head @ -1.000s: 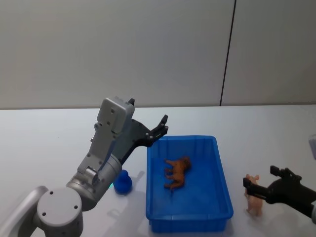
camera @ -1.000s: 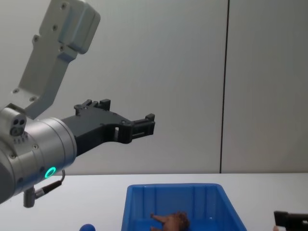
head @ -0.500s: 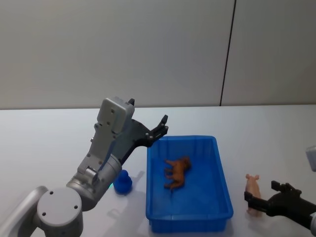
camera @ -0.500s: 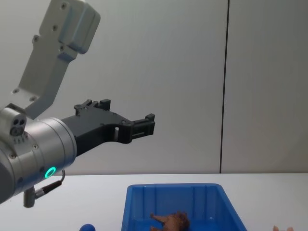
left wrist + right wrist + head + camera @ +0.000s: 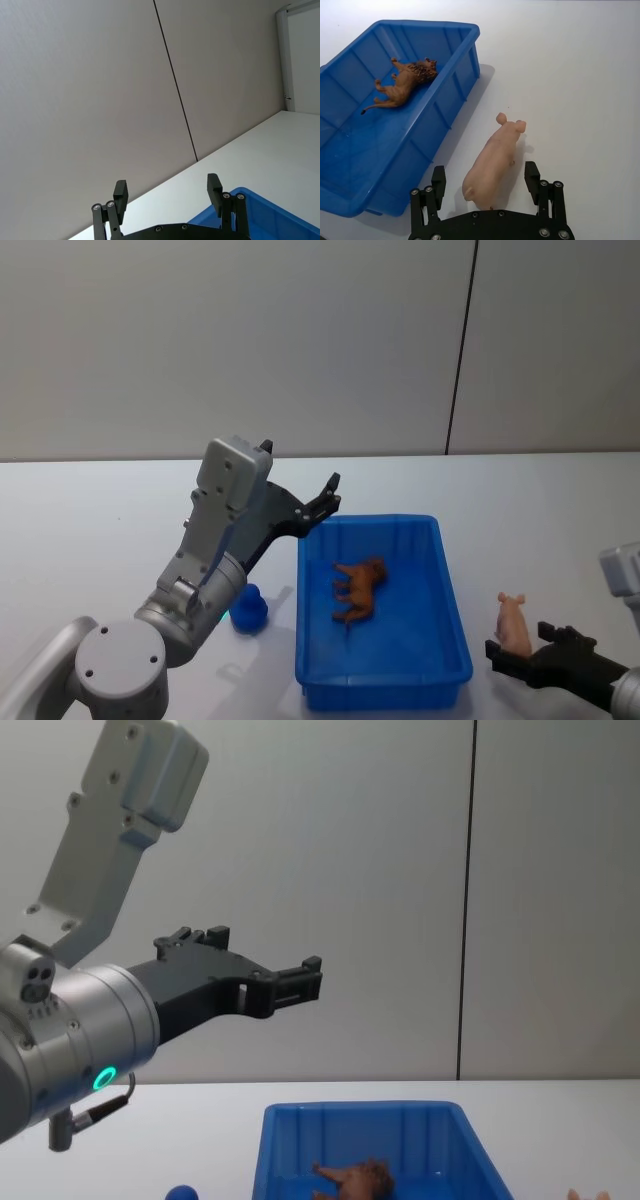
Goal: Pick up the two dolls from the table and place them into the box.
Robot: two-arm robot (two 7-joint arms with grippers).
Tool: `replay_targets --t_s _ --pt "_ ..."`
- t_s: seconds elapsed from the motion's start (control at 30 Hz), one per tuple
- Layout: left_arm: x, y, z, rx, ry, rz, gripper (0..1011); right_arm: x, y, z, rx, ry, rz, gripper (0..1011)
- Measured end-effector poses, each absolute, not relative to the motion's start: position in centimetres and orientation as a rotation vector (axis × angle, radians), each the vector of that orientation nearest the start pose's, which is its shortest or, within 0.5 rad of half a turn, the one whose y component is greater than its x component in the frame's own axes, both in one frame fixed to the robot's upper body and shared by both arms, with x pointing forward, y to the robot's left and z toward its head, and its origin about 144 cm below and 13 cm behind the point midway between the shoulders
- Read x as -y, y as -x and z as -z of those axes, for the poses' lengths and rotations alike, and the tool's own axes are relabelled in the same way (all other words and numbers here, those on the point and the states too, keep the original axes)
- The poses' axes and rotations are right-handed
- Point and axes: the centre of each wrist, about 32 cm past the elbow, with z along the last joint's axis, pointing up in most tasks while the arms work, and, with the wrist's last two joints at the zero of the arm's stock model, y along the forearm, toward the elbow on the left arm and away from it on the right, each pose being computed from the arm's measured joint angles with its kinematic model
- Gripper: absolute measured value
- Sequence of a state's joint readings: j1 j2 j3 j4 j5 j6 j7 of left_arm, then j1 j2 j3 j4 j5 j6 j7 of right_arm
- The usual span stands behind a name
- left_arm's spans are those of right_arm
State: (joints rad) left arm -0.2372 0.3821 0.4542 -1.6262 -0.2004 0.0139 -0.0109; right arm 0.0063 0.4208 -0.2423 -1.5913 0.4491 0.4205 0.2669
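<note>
A brown lion doll (image 5: 358, 589) (image 5: 405, 82) (image 5: 352, 1180) lies inside the blue box (image 5: 380, 695) (image 5: 435, 135) (image 5: 360, 1135). A pink pig doll (image 5: 513, 618) (image 5: 495, 155) rests on the white table (image 5: 100, 520) just right of the box. My right gripper (image 5: 518, 644) (image 5: 486, 180) is open and low at the pig's near end, with a finger on either side of its rear and not touching it. My left gripper (image 5: 330, 495) (image 5: 167, 192) (image 5: 310, 978) hangs open and empty in the air over the box's far left corner.
A small blue object (image 5: 249, 608) (image 5: 181, 1192) sits on the table left of the box, below my left arm. A plain grey wall stands behind the table. Bare tabletop lies to the right of the pig.
My right gripper has moved down toward the tabletop, still open around the pig's near end. The pig, the lion, the box and the left arm have not moved.
</note>
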Motion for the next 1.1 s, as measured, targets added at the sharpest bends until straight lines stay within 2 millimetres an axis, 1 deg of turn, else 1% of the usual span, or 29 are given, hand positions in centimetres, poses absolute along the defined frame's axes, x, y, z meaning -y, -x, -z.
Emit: replay_targets --t_s 0.13,0.17,0.27,0.4,0.43,0.53,0.57,0.6,0.63,0.67,0.73,1.1 --pt "-19.8 -49.2 -120.4 0.268 -0.061 -1.124 1003 27.2 -45.3 -113.7 -0.407 0.333 1.048 903" --pt "-19.8 -49.2 -120.4 0.268 -0.061 -1.124 1003 27.2 -45.4 -113.7 -0.407 0.334 1.050 856" --pt "-19.8 -49.2 -120.4 0.268 -0.061 -1.124 1003 27.0 -45.5 -113.6 -0.408 0.336 1.054 797" --pt "-19.8 -49.2 -120.4 0.268 -0.061 -1.124 1003 26.7 -45.7 -113.4 -0.409 0.339 1.058 676" --pt "-19.8 -49.2 -120.4 0.268 -0.061 -1.124 1003 26.7 -45.7 -113.4 -0.408 0.340 1.059 624" --pt "-19.8 -49.2 -120.4 0.268 -0.061 -1.124 1003 26.5 -45.8 -113.4 -0.404 0.342 1.063 567" --pt "-19.8 -49.2 -120.4 0.268 -0.061 -1.124 1003 26.4 -45.8 -113.3 -0.400 0.343 1.065 506" --pt "-19.8 -49.2 -120.4 0.268 -0.061 -1.124 1003 26.4 -45.8 -113.3 -0.398 0.343 1.066 488" --pt "-19.8 -49.2 -120.4 0.268 -0.061 -1.124 1003 26.3 -45.8 -113.4 -0.393 0.343 1.069 425" --pt "-19.8 -49.2 -120.4 0.268 -0.061 -1.124 1003 26.3 -45.8 -113.4 -0.390 0.344 1.070 406" --pt "-19.8 -49.2 -120.4 0.268 -0.061 -1.124 1003 26.2 -45.8 -113.4 -0.380 0.344 1.074 378" --pt "-19.8 -49.2 -120.4 0.268 -0.061 -1.124 1003 25.9 -45.9 -114.3 -0.304 0.321 1.086 378"
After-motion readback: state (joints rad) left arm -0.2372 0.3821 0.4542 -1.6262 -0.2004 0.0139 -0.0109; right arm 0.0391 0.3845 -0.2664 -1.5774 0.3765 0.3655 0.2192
